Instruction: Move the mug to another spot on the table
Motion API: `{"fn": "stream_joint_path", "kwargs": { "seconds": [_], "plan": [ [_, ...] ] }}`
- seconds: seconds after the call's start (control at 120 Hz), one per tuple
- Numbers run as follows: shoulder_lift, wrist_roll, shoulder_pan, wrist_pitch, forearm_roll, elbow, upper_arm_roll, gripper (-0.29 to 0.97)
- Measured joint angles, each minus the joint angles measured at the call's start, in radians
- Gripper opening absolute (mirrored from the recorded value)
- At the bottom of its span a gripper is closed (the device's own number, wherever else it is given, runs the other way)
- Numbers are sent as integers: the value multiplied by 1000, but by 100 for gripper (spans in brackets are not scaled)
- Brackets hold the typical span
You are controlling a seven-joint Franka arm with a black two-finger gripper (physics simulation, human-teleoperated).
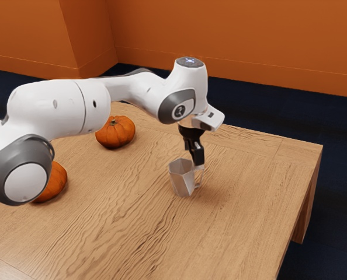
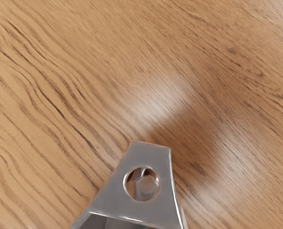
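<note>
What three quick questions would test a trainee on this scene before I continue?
1. True or false: the mug lies on its side.
2. How many pumpkins are on the table? A one, B two, C three.
3. Fill in: in the exterior view, both pumpkins sit to the mug's ____.
Key: 1 false, it stands upright; 2 B; 3 left.
</note>
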Motion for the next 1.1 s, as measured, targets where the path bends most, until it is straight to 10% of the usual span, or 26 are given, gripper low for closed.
{"fn": "stream_joint_path", "kwargs": {
  "seconds": [1.1],
  "plan": [
    [85,-110,-14,63,98,41,-14,41]
  ]
}}
